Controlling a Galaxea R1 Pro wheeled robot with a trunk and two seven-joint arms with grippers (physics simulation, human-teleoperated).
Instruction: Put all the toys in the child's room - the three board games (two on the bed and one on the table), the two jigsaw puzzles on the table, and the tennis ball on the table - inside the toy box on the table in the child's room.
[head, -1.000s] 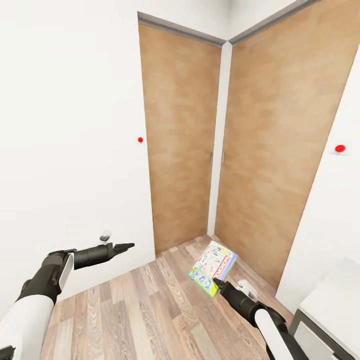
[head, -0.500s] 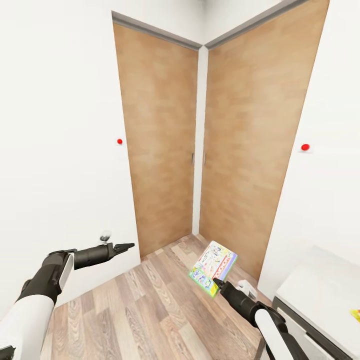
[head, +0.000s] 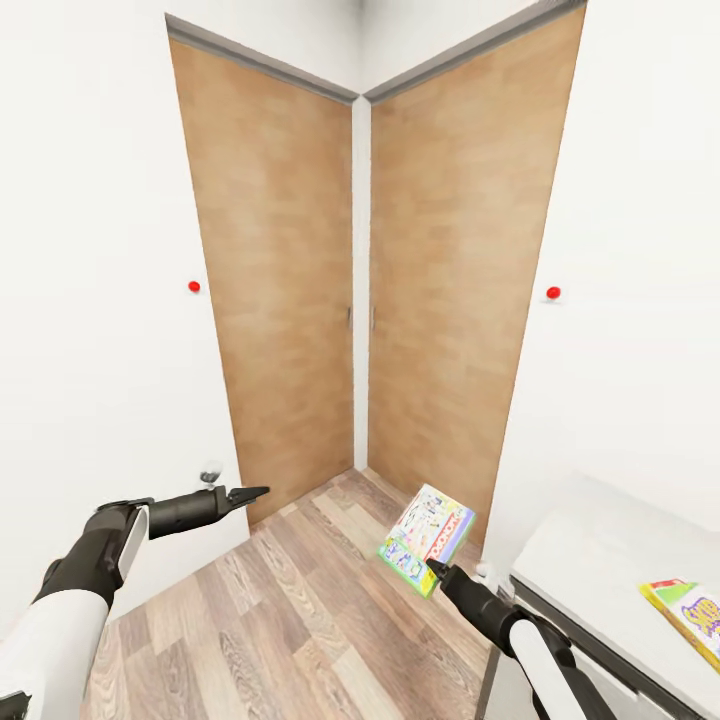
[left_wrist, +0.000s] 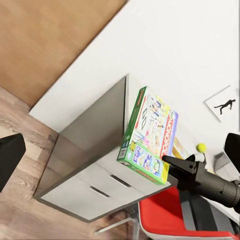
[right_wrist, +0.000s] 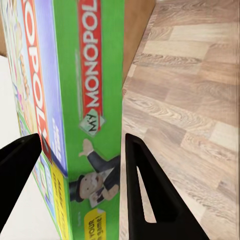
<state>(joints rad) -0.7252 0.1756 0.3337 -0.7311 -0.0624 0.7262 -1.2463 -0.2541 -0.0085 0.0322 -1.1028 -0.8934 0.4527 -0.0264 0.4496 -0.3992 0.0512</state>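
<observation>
**Carrying a board game in a corner with two doors**

Grips the white-green board game (head: 428, 537) in the right gripper (head: 432, 567), held up over the wood floor (head: 300, 620) with the printed cover tilted toward the head camera. In the right wrist view, shows the two dark fingers (right_wrist: 150, 190) on either side of the box's green edge, with "My Monopoly" readable along it (right_wrist: 85, 100). Cannot tell there whether both fingers touch the cardboard.

Holds the left gripper (head: 255, 492) out ahead over the floor, near the white wall and well apart from the game. Fingers spread wide at the two edges of the left wrist view, nothing between them.

Faces a room corner with two wooden doors (head: 280, 300) meeting at a right angle. Has a small red dot (head: 194, 286) on the wall beside each.

At the lower right of the head view, catches the pale end of the table (head: 590, 560), with the Skip-Bo game (head: 690, 615) flat on top near the picture's edge.

From the left wrist view, sees the board game (left_wrist: 150, 137) in front of the table (left_wrist: 85, 145) with its white drawers. Also the tennis ball (left_wrist: 201, 147) on the tabletop beyond, and a red chair (left_wrist: 170, 220) close to the desk
</observation>
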